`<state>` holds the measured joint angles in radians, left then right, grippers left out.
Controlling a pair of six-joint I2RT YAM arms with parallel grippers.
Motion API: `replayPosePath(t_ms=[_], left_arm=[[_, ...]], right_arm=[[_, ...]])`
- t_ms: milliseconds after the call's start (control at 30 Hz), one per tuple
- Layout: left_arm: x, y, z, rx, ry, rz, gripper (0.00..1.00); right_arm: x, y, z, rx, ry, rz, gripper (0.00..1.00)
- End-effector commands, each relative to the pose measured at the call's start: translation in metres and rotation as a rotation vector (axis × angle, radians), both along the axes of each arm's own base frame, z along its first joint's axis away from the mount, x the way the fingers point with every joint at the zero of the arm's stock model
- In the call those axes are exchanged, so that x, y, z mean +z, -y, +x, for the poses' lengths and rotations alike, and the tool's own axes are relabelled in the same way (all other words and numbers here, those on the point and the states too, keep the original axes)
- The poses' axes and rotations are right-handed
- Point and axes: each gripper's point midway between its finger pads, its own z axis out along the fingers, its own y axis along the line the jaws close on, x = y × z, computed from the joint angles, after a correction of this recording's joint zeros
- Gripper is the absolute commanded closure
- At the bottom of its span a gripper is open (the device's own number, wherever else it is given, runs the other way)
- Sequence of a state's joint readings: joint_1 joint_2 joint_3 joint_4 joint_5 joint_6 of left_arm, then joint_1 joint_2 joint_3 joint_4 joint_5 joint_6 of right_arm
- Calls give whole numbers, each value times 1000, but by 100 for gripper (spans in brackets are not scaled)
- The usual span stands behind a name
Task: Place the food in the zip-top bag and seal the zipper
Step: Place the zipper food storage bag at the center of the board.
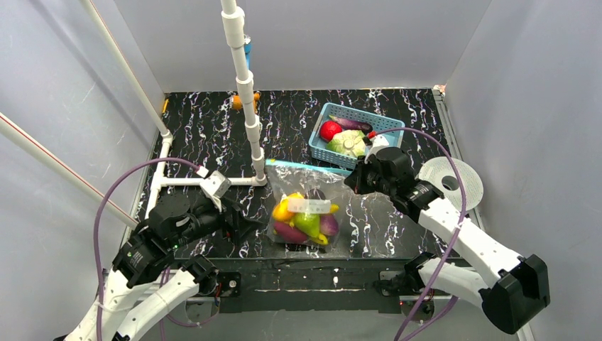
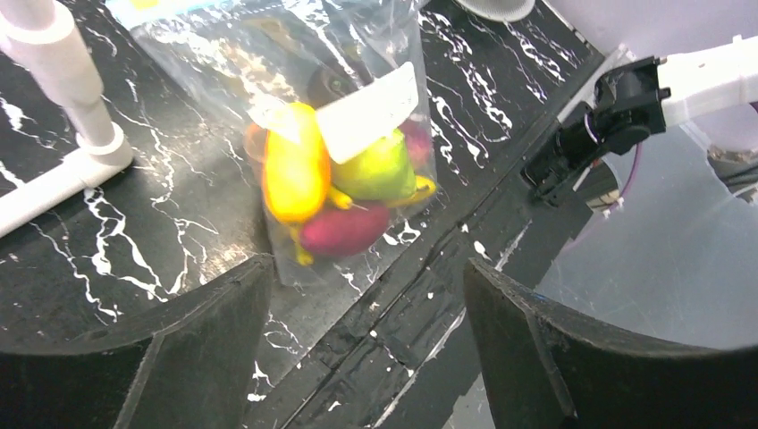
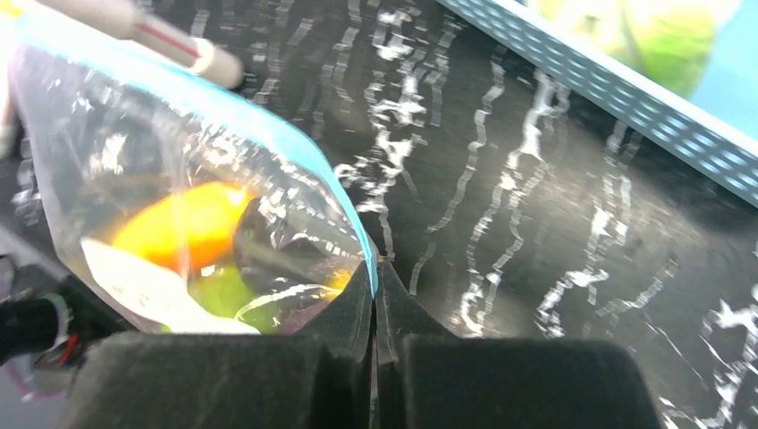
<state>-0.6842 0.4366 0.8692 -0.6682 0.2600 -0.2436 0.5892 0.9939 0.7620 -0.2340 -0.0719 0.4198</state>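
Observation:
The clear zip-top bag (image 1: 307,202) lies mid-table holding several food pieces (image 1: 304,218): yellow, green, pink and purple. Its teal zipper strip (image 1: 312,168) runs along the far rim. My right gripper (image 1: 353,177) is shut on the zipper's right end; in the right wrist view the gripper (image 3: 375,268) pinches the teal strip (image 3: 268,134), with the bag (image 3: 161,197) to the left. My left gripper (image 1: 245,222) is open and empty just left of the bag's near corner. In the left wrist view the bag (image 2: 295,107) with food (image 2: 344,188) lies ahead of the open gripper (image 2: 366,295).
A light-blue lattice basket (image 1: 321,128) with red, purple and green pieces stands at the back right, its wall also in the right wrist view (image 3: 608,98). A white pipe frame (image 1: 245,92) rises behind the bag. A white round disc (image 1: 454,181) lies at right.

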Motion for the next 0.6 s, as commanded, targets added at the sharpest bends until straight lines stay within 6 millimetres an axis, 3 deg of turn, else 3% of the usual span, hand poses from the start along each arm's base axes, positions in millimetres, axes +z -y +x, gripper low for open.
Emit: replayPosePath(t_ms=[0,167,367,567], left_arm=[[16,-15,5,88,53,-10,22],[18,-18,6,105,53,-4,22],[21,-19,7,114,58,-5,21],[28,-29,10,167,90,-9,11]], right_arm=[[-16,36,18,-204,-36,-153,99],[-43,58,22,-313,-134,-284,99],[-56,61,22,-315,-167,-318,99],[-40,66,26,-321,-127,-338,61]])
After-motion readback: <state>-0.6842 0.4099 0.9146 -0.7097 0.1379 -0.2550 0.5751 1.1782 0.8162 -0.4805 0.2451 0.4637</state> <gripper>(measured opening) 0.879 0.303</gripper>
